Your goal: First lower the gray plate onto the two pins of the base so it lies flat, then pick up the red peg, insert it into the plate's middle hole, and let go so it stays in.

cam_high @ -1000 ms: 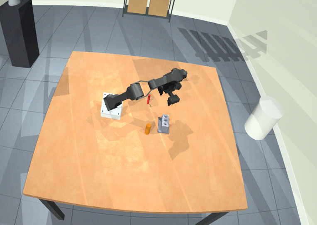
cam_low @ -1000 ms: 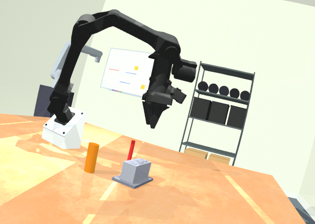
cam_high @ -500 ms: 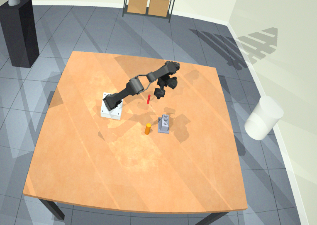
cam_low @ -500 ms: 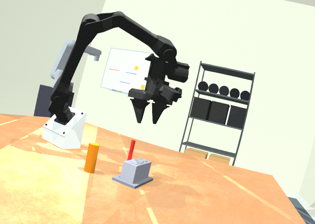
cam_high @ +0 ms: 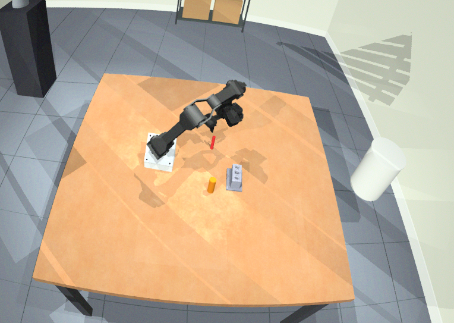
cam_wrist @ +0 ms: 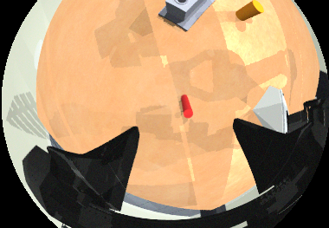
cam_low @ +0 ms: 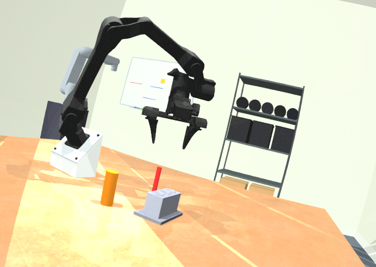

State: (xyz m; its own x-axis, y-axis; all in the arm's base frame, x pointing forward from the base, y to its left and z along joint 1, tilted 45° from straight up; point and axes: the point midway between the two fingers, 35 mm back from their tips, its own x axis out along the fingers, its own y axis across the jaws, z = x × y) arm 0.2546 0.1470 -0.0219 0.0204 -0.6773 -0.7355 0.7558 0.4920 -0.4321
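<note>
Your gripper (cam_low: pixel 169 144) hangs above the table (cam_low: pixel 273 227) at frame centre, fingers spread wide and empty. The red peg (cam_low: pixel 156 177) stands upright below it, just behind the gray plate (cam_low: pixel 161 206) on its base.

table (cam_low: pixel 273 227): glossy wood | red peg (cam_low: pixel 156 177): smooth plastic | gray plate (cam_low: pixel 162 202): matt | gripper (cam_low: pixel 170 144): matt black
</note>
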